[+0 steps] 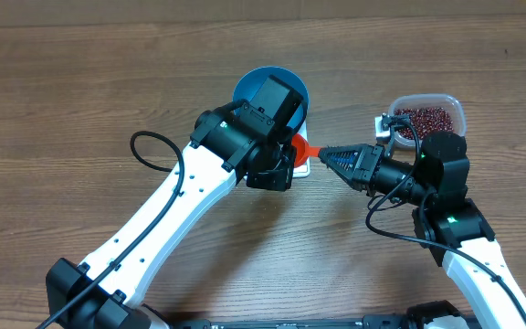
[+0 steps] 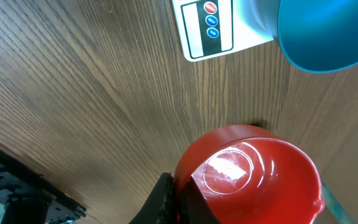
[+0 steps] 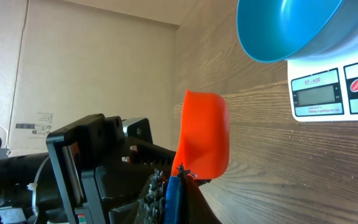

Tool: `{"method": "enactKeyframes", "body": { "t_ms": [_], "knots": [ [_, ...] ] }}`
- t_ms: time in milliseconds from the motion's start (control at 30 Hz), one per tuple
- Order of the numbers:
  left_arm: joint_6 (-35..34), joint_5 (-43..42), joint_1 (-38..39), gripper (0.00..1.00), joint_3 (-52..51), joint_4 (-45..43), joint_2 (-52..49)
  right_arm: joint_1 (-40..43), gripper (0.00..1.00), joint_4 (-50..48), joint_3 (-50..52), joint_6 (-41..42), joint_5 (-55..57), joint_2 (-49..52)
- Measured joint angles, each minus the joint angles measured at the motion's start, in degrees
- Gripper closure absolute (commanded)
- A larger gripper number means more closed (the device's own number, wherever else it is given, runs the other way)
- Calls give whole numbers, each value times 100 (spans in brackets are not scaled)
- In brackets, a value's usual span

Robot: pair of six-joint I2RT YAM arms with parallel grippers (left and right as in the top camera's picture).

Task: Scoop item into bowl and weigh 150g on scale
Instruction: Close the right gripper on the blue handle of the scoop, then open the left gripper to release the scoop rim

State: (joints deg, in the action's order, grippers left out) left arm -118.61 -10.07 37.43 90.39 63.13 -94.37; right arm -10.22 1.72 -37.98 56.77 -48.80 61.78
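A red scoop (image 2: 253, 174) with an empty cup hangs high above the table in front of the scale (image 2: 209, 28). My left gripper (image 2: 182, 190) is shut on the cup's rim. From the right, my right gripper (image 3: 178, 182) is shut on the scoop's blue handle (image 3: 173, 196). The blue bowl (image 1: 261, 84) stands on the scale, partly hidden under my left arm in the overhead view. In the right wrist view, the bowl (image 3: 284, 28) sits above the scale's display (image 3: 317, 94). The dark red beans (image 1: 425, 117) lie in a clear tub (image 1: 460, 113) at the right.
A black cable (image 1: 153, 151) loops over the table left of my left arm. The tub of beans stands right behind my right wrist. A wall and cardboard show past the table's edge in the right wrist view.
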Motion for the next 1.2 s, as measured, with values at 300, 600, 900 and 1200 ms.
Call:
{"method": "enactKeyframes", "body": {
  "t_ms": [300, 600, 900, 1200],
  "knots": [
    [0, 2, 0, 96, 0, 0, 0, 0, 96, 4, 0, 0, 13, 11],
    [0, 7, 0, 90, 0, 4, 0, 2, 96, 48, 0, 0, 20, 11],
    [2, -7, 0, 69, 0, 0, 0, 0, 96, 50, 0, 2, 17, 11],
    [17, -26, 0, 52, 0, 0, 0, 0, 96, 90, 0, -33, 15, 11]
  ]
}}
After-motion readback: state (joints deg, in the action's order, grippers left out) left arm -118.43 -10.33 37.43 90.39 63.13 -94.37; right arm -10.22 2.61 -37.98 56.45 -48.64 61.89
